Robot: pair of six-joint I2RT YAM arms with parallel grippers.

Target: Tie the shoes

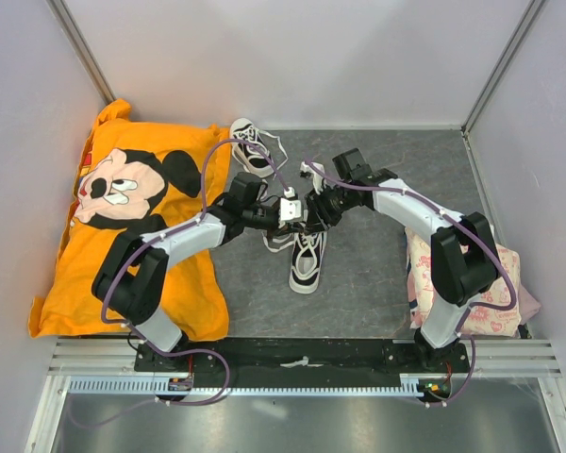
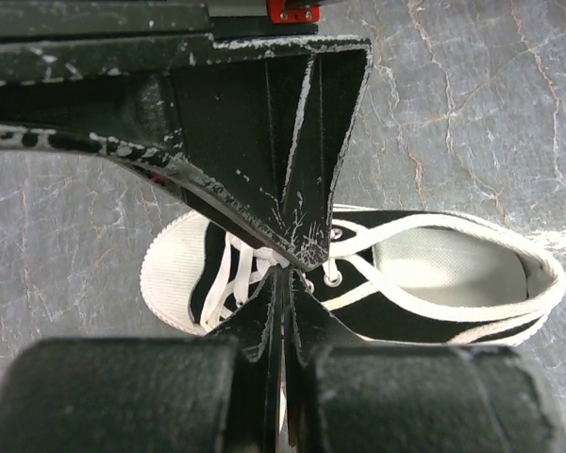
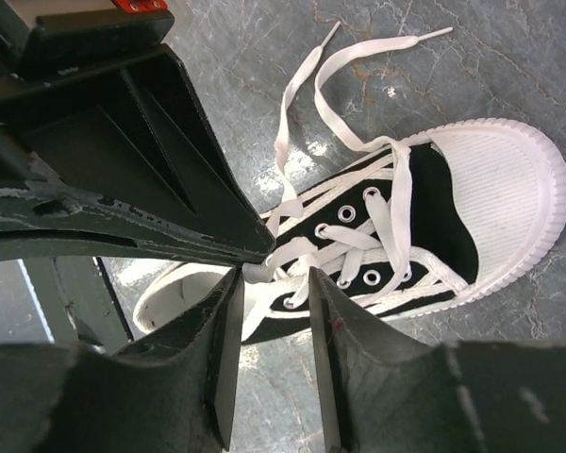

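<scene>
While both arms meet over the near sneaker (image 1: 307, 260), which lies in the middle of the desk (image 1: 377, 293), the left gripper (image 2: 285, 274) is pressed together at its eyelets, seemingly anchoring the lacing. The right gripper (image 3: 274, 278) stands narrowly apart astride a loose lace (image 3: 283, 142). The second sneaker (image 1: 249, 146) waits behind. No writing is legible; an orange cloth (image 1: 132, 274) shows Mickey Mouse.

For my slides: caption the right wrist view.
Right jaws straddle white laces of a black sneaker with white toe cap.
</scene>
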